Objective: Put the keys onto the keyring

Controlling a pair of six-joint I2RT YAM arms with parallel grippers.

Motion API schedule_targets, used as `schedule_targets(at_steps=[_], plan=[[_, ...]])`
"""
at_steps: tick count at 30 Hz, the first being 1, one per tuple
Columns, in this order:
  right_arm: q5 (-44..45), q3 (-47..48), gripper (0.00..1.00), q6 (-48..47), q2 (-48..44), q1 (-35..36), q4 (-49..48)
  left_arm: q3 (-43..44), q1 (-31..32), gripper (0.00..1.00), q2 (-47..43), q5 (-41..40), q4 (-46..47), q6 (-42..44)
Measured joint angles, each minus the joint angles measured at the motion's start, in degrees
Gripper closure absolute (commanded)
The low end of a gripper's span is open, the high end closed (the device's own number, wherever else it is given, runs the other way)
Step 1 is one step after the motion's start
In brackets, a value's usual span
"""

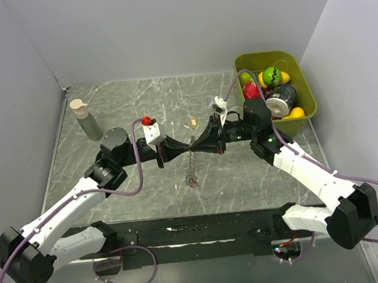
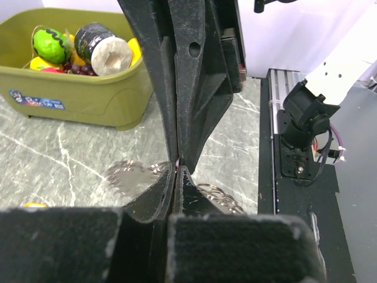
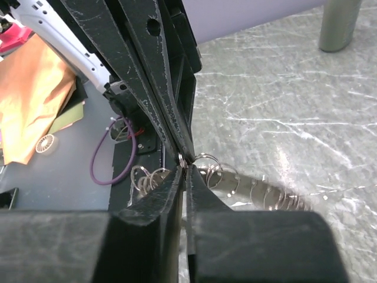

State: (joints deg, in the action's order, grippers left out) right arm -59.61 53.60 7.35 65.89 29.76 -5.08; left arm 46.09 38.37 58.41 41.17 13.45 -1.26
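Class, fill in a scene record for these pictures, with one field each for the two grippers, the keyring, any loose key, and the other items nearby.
left gripper: shut, pinching the top of the keyring
right gripper: shut, tip to tip with the left gripper, on the same spot of the keyring
keyring: hangs below the two meeting tips, mid-scene
loose key: one tan key, lying beyond the grippers, untouched
bottle: upright, far left
bin: green, far right corner, filled
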Motion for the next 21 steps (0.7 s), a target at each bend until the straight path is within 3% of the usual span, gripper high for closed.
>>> schedule_targets(at_steps=[16,21], plan=[[-0.1,0.0,1.0,1.6,1.0,0.0,-1.0,0.0,-0.4,0.98,0.3,-1.0,-0.6,0.0],[0.3,-0.2,1.0,2.5,1.0,0.0,-2.1,0.0,-0.4,0.91,0.3,-1.8,-0.4,0.0]])
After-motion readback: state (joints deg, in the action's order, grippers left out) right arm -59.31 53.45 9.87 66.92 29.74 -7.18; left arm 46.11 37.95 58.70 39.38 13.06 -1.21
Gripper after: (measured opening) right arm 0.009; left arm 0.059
